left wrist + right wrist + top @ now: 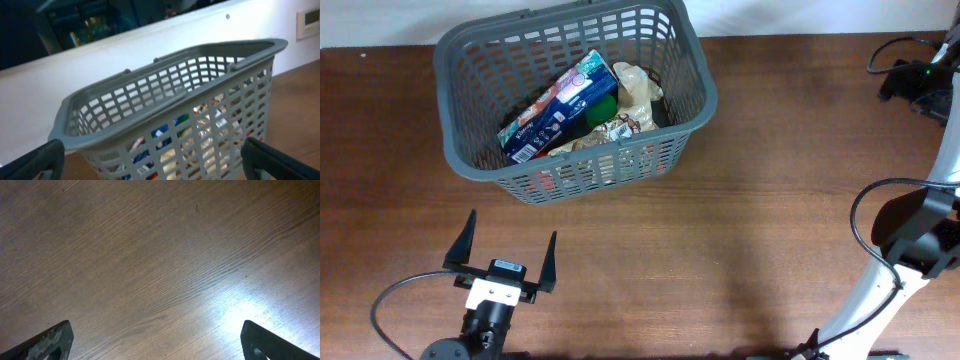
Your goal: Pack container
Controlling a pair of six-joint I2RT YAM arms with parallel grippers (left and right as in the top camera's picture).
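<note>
the container (470, 160) sat toward the worktop's (720, 230) far edge, holding a blue box (560, 105) and what looked like snack packets. the left hand (512, 226) and right hand (157, 342) stood wide, empty. packing seemed done; next called only for resting the 2 arms.

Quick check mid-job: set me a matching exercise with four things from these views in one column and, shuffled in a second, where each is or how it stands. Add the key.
Things:
1. container
2. blue box
3. left tool
4. right tool

Places or states:
A. open, over bare table wood
B. lying slanted inside the container
C. open, pointed at the container's near wall
D. standing on the table with goods inside

Pairs: 1-D, 2-B, 3-C, 4-A
</note>
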